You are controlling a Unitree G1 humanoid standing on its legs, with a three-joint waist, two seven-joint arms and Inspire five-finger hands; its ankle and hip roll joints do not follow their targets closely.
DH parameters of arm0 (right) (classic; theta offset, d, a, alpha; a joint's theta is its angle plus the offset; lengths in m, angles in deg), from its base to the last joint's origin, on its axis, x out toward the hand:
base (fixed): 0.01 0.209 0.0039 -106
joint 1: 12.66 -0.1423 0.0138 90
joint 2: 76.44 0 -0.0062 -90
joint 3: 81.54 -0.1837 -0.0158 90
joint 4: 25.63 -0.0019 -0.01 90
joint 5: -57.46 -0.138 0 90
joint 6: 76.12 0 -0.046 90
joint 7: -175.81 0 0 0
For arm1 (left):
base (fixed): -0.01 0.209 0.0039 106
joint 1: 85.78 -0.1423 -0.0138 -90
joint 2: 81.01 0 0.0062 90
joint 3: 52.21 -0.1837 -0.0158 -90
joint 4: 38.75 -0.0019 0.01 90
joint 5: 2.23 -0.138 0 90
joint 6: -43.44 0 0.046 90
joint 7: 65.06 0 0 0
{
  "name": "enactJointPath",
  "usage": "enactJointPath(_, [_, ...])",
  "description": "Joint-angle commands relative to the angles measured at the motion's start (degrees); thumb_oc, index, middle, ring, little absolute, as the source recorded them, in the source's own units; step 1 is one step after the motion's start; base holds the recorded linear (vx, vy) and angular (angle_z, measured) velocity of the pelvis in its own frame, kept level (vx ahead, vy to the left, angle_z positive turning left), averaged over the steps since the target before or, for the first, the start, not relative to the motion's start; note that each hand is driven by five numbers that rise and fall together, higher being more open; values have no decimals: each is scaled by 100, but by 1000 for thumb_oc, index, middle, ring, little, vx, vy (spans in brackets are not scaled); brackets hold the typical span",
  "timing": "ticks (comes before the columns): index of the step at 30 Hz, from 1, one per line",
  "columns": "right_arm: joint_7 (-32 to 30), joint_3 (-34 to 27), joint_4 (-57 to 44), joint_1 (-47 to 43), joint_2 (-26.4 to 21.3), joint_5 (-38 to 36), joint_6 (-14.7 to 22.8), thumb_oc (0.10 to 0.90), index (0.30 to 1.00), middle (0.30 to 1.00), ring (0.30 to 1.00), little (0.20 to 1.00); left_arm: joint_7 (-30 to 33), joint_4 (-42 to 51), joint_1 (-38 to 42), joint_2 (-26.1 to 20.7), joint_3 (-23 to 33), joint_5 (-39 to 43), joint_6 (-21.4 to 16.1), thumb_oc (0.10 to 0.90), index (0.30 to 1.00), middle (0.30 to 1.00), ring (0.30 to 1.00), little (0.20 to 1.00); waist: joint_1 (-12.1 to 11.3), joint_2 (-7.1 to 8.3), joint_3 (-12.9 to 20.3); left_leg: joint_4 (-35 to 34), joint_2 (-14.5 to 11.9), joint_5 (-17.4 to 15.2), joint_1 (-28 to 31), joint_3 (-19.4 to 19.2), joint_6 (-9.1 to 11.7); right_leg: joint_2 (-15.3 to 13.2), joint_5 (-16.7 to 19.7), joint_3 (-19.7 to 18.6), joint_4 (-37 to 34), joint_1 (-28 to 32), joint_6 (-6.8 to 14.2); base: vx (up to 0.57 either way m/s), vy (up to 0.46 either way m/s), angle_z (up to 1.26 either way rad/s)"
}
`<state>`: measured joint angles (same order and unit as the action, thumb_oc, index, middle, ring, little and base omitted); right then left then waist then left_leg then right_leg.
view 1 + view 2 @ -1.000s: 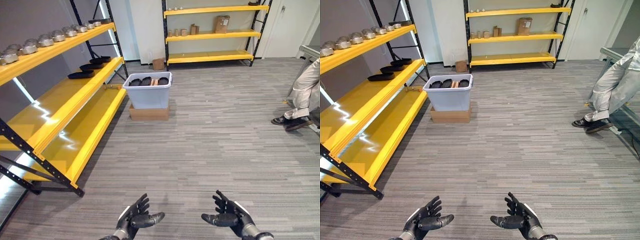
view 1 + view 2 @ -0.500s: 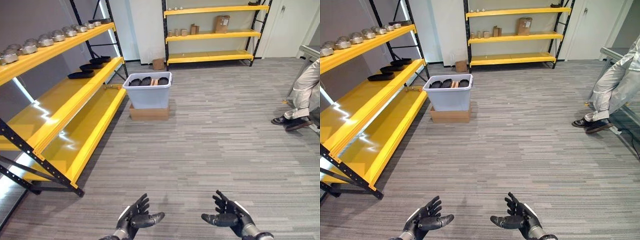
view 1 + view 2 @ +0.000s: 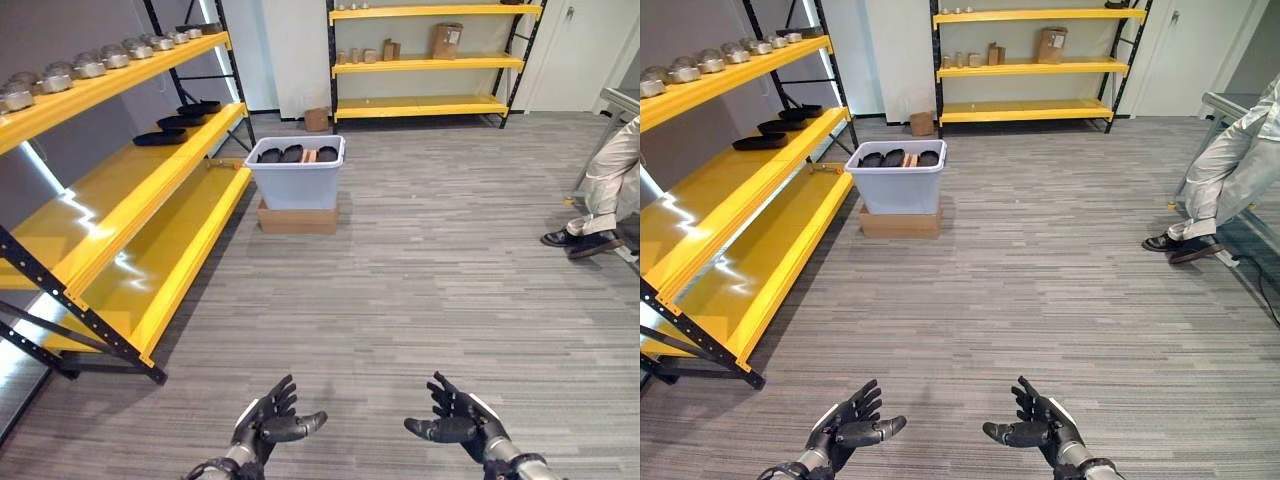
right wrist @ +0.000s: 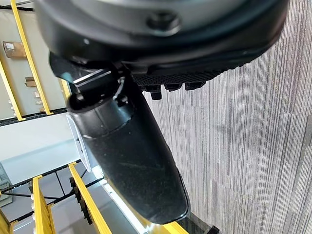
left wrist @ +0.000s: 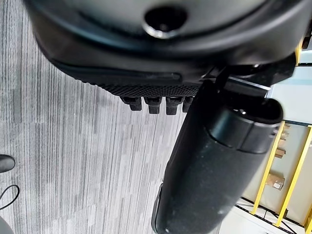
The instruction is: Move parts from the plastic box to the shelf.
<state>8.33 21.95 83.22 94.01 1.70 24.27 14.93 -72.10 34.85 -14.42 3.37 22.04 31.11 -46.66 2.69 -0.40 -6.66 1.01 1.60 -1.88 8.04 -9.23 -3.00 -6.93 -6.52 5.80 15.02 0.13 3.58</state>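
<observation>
No text, label, number or sign can be read anywhere. The brown cardboard box (image 3: 446,39) on the far yellow shelf (image 3: 430,63) has a pale patch on its front, perhaps a label, but it is too small to make out. The plastic box (image 3: 296,184) on the floor has plain sides, and so does the flat carton (image 3: 297,218) under it. The near shelf (image 3: 120,190) at the left carries no markings that can be told.
</observation>
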Motion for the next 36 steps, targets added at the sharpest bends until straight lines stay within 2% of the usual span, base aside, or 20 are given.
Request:
enactJointPath(1, [86,39,-303,-494,96,-16,447,900,1000,1000,1000,1000,-109,443,394,-291,193,-108,-498,900,1000,1000,1000,1000,-47,145,-12,709,-134,-510,-337,425,-93,-376,1163,-5,669,-160,507,6,91,2])
enactJointPath(3, [72,68,-306,-505,124,-28,446,900,1000,1000,1000,1000,-79,486,441,-343,176,-144,-512,900,1000,1000,1000,1000,24,125,-85,722,-97,-505,-346,512,-145,-338,1334,-84,1139,-461,466,19,126,14])
enactJointPath(5, [81,103,-327,-523,158,-26,437,900,1000,1000,1000,1000,-72,577,443,-358,208,-209,-514,900,1000,1000,1000,1000,25,100,-118,723,-43,-600,-264,510,-213,-348,1274,82,1277,-681,392,95,109,27])
enactJointPath(8, [96,115,-340,-542,121,-55,446,900,1000,1000,1000,1000,-106,571,433,-327,204,-235,-526,900,1000,1000,1000,1000,87,100,-158,652,56,-762,-43,558,-237,-192,1152,219,898,-1089,299,138,43,-1])
enactJointPath(10, [81,118,-353,-574,100,-60,454,900,1000,1000,1000,1000,-91,568,442,-303,216,-234,-528,900,1000,1000,1000,1000,116,102,-198,645,90,-838,45,589,-236,-199,1188,304,711,-1186,286,108,3,-12])
enactJointPath(13, [-55,62,-386,-677,32,14,501,900,1000,1000,1000,1000,8,551,502,-109,322,-102,-516,900,1000,1000,1000,1000,258,198,-291,694,209,-1215,473,662,-155,-398,1618,606,-72,-1600,364,273,-66,11])
enactJointPath(16, [-90,33,-365,-678,87,27,497,900,1000,1000,1000,1000,21,559,526,-27,295,-163,-510,900,1000,1000,1000,1000,251,240,-193,791,173,-1424,631,662,-92,-354,1473,780,-249,-1310,288,205,-103,24])
enactJointPath(17, [-155,97,-281,-819,110,-25,526,900,1000,1000,1000,1000,89,477,704,43,196,-112,-532,900,1000,1000,1000,1000,306,219,-141,883,97,-1452,615,643,-54,-161,1469,691,-274,-1259,195,262,-193,53])
enactJointPath(19, [-170,98,-310,-875,81,-59,535,900,1000,1000,1000,1000,115,499,802,22,149,-71,-541,900,1000,1000,1000,1000,330,203,-118,890,29,-1434,587,650,-14,-85,1414,718,-238,-1292,167,162,-144,35])
enactJointPath(22, [-260,36,-255,-996,34,-37,584,900,1000,1000,1000,1000,219,526,966,19,101,-154,-592,900,1000,1000,1000,1000,351,127,-3,876,-231,-1413,596,590,95,143,1147,734,-169,-1260,40,187,-162,1])
enactJointPath(24, [-324,-22,-175,-1043,39,-11,603,900,1000,1000,1000,1000,230,552,1038,28,91,-145,-601,900,1000,1000,1000,1000,365,105,24,1280,-406,-1220,471,515,238,279,974,732,-229,-1093,-78,206,-230,-8])
enactJointPath(25, [-370,-93,-221,-1083,-31,-24,615,900,1000,1000,1000,1000,284,595,1133,17,41,-59,-605,900,1000,1000,1000,1000,275,177,-104,2812,-434,-536,-233,573,454,368,832,685,-422,-708,-275,149,-225,12])
enactJointPath(26, [-370,-96,-220,-1085,-30,-25,615,900,1000,1000,1000,1000,285,594,1138,16,40,-58,-605,900,1000,1000,1000,1000,287,169,-105,2866,-445,-554,-269,591,459,375,835,702,-425,-713,-280,159,-261,0])
enactJointPath(27, [-374,-126,-233,-1117,-89,5,637,900,1000,1000,1000,1000,318,611,1174,4,38,-44,-627,900,1000,1000,1000,1000,189,217,-229,3403,-450,-130,-630,632,581,385,752,753,-568,-475,-369,72,-110,-20])
enactJointPath(30, [-452,-140,-179,-1190,-110,57,673,900,1000,1000,1000,1000,328,604,1216,22,30,-4,-614,900,1000,1000,1000,1000,116,289,-335,3438,-515,-171,-1093,518,527,342,685,752,-688,-286,-379,79,-58,-12])
enactJointPath(31, [-517,-166,-215,-1246,-111,78,707,900,1000,1000,1000,1000,384,609,1189,18,74,-7,-595,900,1000,1000,1000,1000,-16,426,-421,3262,-515,-330,-1631,468,373,306,653,663,-757,-84,-372,225,6,11])
enactJointPath(32, [-542,-139,-136,-1287,-78,135,724,900,1000,1000,1000,1000,411,603,1122,5,116,10,-616,900,1000,1000,1000,1000,-161,469,-512,2912,-632,-225,-2033,502,337,353,569,546,-714,44,-361,314,68,-6])
enactJointPath(33, [-556,-125,-26,-1272,-53,194,730,900,1000,1000,1000,1000,436,547,1062,2,163,-25,-618,900,1000,1000,1000,1000,-280,446,-615,2526,-805,171,-2307,533,425,430,450,437,-621,161,-371,226,77,-35])
enactJointPath(35, [-555,-123,-19,-1276,-50,195,735,900,1000,1000,1000,1000,436,545,1064,2,163,-26,-620,900,1000,1000,1000,1000,-284,453,-623,2516,-802,175,-2292,529,431,426,439,432,-609,164,-374,163,73,-61])
enactJointPath(36, [-603,-97,-10,-1252,-7,223,754,900,1000,1000,1000,1000,480,507,1042,-35,243,-55,-651,900,1000,1000,1000,1000,-426,317,-666,1655,-1040,875,-2410,656,625,572,236,349,-551,398,-344,208,109,-33])
